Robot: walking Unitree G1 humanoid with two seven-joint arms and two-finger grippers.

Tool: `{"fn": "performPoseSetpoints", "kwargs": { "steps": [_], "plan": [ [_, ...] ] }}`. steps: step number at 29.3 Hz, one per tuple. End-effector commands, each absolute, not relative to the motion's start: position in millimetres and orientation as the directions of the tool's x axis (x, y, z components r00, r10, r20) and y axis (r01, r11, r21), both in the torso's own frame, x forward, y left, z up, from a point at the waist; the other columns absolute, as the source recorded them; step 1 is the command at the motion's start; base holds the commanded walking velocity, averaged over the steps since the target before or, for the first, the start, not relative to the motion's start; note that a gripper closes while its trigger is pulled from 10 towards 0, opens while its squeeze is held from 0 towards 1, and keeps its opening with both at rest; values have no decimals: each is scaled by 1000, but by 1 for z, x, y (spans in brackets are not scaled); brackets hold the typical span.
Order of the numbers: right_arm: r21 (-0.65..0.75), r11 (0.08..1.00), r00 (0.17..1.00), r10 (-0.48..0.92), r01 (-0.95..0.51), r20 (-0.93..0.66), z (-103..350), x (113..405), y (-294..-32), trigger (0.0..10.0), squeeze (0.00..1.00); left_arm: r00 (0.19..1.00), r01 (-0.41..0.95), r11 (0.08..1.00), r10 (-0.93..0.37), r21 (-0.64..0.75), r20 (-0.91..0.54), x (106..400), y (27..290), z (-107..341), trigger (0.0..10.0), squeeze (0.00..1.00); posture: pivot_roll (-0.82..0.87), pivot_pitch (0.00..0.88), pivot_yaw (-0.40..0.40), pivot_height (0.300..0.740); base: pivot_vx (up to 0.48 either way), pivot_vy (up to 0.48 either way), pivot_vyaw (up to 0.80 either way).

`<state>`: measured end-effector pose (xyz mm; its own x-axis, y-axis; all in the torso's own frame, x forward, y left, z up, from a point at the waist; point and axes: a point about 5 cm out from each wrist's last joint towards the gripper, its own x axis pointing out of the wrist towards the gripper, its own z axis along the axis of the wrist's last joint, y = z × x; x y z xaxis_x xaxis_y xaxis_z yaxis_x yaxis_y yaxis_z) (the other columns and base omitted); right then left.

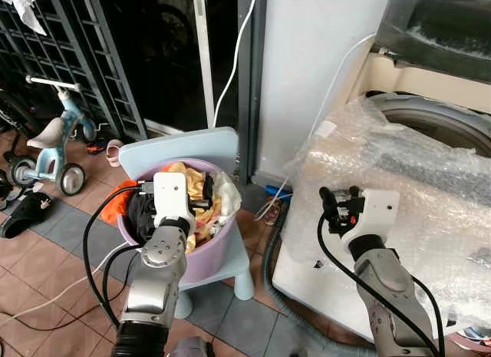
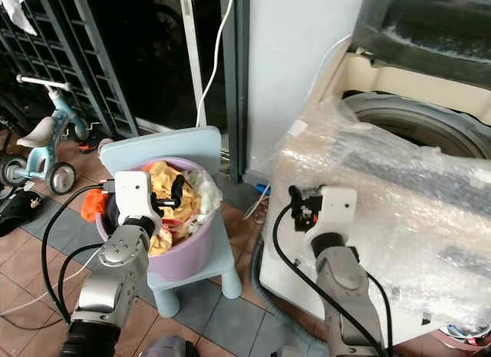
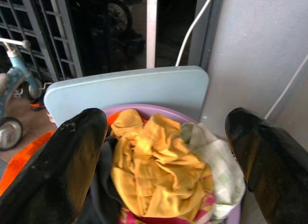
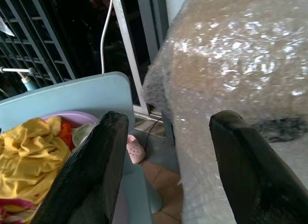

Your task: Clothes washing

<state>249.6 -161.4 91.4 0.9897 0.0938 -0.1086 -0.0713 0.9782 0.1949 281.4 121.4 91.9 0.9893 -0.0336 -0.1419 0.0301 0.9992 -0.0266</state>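
Observation:
A purple basin (image 1: 211, 253) stands on a light blue plastic chair (image 1: 184, 146), heaped with clothes: a yellow garment (image 3: 154, 171) on top, orange, black and white pieces around it. My left gripper (image 3: 166, 122) hovers open just above the heap, its fingers spread to either side of the yellow garment. To the right stands the washing machine (image 1: 399, 173), wrapped in bubble wrap, with its lid up and the drum opening (image 1: 441, 115) visible. My right gripper (image 4: 171, 119) is open and empty, held at the machine's front left corner.
A child's tricycle (image 1: 54, 146), sandals (image 1: 23, 211) and a pink slipper (image 1: 113, 151) lie on the tiled floor at left, before a black metal gate (image 1: 69, 50). A white cable (image 1: 230, 65) hangs by the doorway. A grey hose (image 1: 268, 272) runs beside the machine.

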Motion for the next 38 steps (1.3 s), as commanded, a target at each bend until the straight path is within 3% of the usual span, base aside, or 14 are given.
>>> {"fn": "performPoseSetpoints", "kwargs": {
  "steps": [1, 2, 4, 5, 6, 7, 12, 15, 19, 22, 25, 38],
  "plan": [
    [200, 979, 993, 52, -29, -110, 95, 250, -172, 10000, 0, 992, 30, 999, -32, -22, -125, 283, 120, 95, 10000, 0, -63, 0, 30, 740, 0, 480, 0],
    [200, 979, 993, 52, -29, -110, 95, 250, -172, 10000, 0, 992, 30, 999, -32, -22, -125, 283, 120, 95, 10000, 0, -63, 0, 30, 740, 0, 480, 0],
    [46, 999, 990, 34, -28, -134, 94, 255, -170, 10000, 0, 993, 52, 999, -53, -15, -108, 282, 119, 96, 10000, 0, -66, 0, 30, 740, 0, 480, 0],
    [46, 998, 990, 57, -52, -125, 96, 256, -167, 10000, 0, 993, 50, 999, -50, -4, -104, 282, 119, 96, 10000, 0, -66, 0, 30, 740, 0, 480, 0],
    [170, 982, 982, 112, -86, -149, 97, 257, -161, 10000, 0, 994, 44, 999, -43, 9, -98, 282, 118, 96, 10000, 0, -69, 0, 30, 740, 0, 480, 0],
    [206, 976, 981, 101, -66, -164, 97, 258, -161, 10000, 0, 995, 51, 999, -49, 17, -92, 282, 118, 96, 10000, 0, -70, 0, 29, 740, 0, 428, 0],
    [92, 996, 980, 25, -7, -198, 93, 262, -172, 10000, 0, 997, 8, 998, -4, 57, -79, 284, 124, 96, 10000, 0, -70, 0, 27, 740, 0, 86, 0],
    [99, 995, 977, -2, 24, -214, 91, 263, -178, 10000, 0, 995, -7, 999, 11, 38, -102, 284, 125, 94, 10000, 0, -67, 0, 24, 740, 0, 0, 0],
    [133, 991, 984, 41, -17, -176, 99, 267, -176, 10000, 0, 988, 22, 999, -27, -31, -150, 284, 122, 93, 10000, 0, -66, 0, 24, 740, 0, 0, 775],
    [125, 992, 985, 55, -35, -163, 103, 270, -173, 10000, 0, 991, 21, 999, -24, -24, -130, 284, 123, 93, 10000, 0, -67, 0, 23, 740, 0, 0, 796],
    [115, 992, 986, 63, -46, -157, 104, 272, -172, 10000, 0, 994, 21, 997, -14, 70, -111, 283, 123, 94, 10000, 0, -67, 0, 21, 740, 0, 0, 798],
    [80, 995, 986, 71, -60, -149, 108, 280, -176, 10000, 0, 991, 20, 999, -15, 32, -132, 283, 127, 91, 10000, 0, -69, 0, 21, 740, 0, 0, 608]
  ]
}}
